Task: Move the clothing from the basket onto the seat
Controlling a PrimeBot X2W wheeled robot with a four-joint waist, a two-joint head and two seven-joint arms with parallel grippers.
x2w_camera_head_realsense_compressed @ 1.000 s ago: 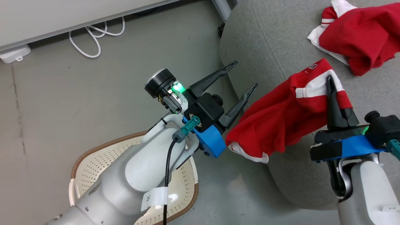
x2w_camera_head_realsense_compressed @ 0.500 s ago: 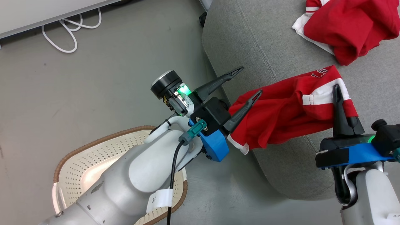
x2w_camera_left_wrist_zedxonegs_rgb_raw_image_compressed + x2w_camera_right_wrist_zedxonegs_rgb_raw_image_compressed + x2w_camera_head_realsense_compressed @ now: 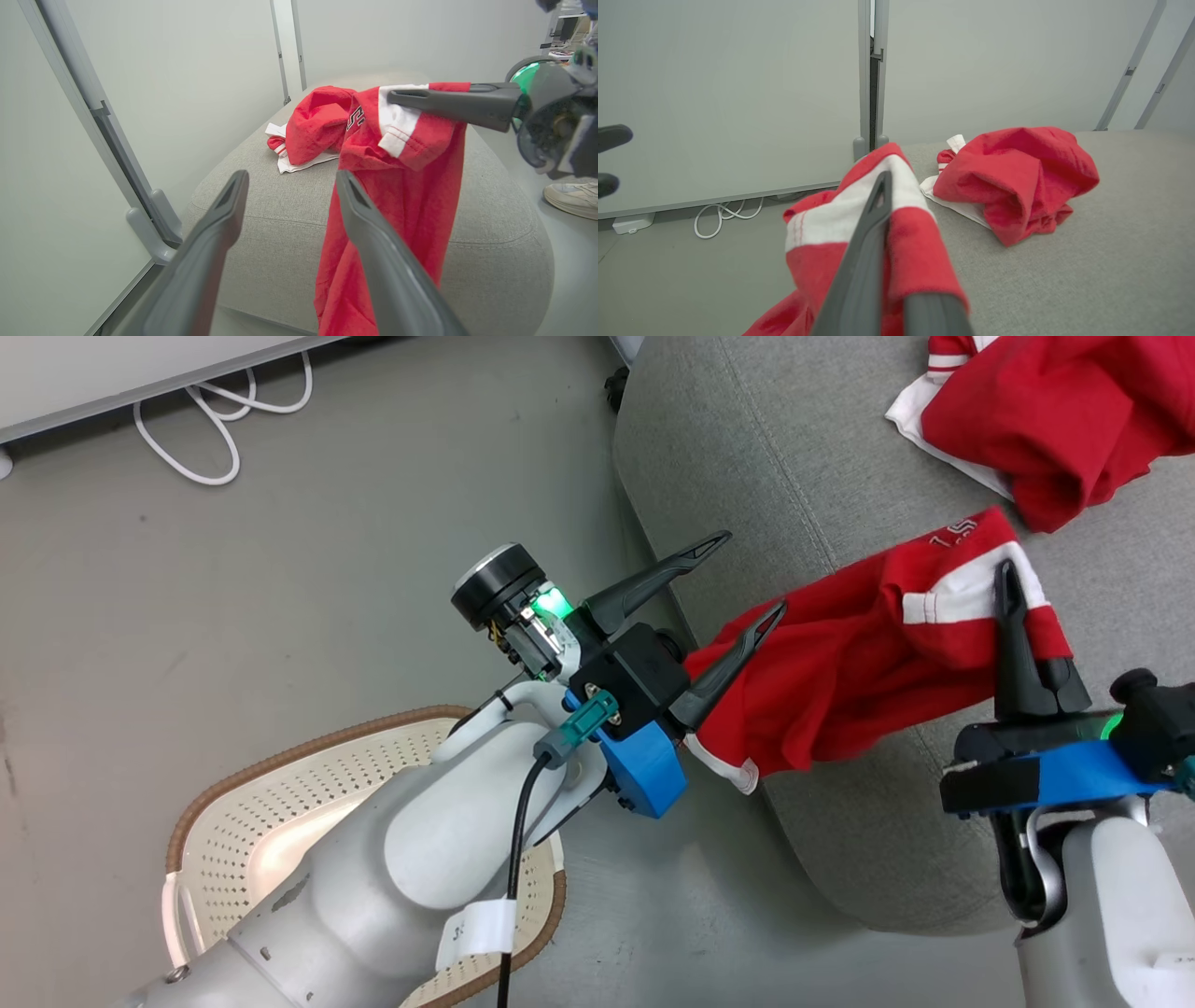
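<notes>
Head view: one bright red fabric garment (image 3: pixel 1055 420) lies on large grey upholstered seat (image 3: pixel 747 457).
Right gripper (image 3: pixel 1005 581): clamps second red garment (image 3: pixel 840 681), half off seat.
Left gripper (image 3: pixel 752 572): apart, empty.
Remaining: setting it down.

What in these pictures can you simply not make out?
- Head view: the left forearm covers much of the basket, so part of its floor is hidden.
- Head view: the top edge cuts off the lying garment on the seat.
- Head and left wrist views: the held garment folds over its own lettering, so it is unreadable.
- Left wrist view: the right edge cuts off a shoe.
</notes>
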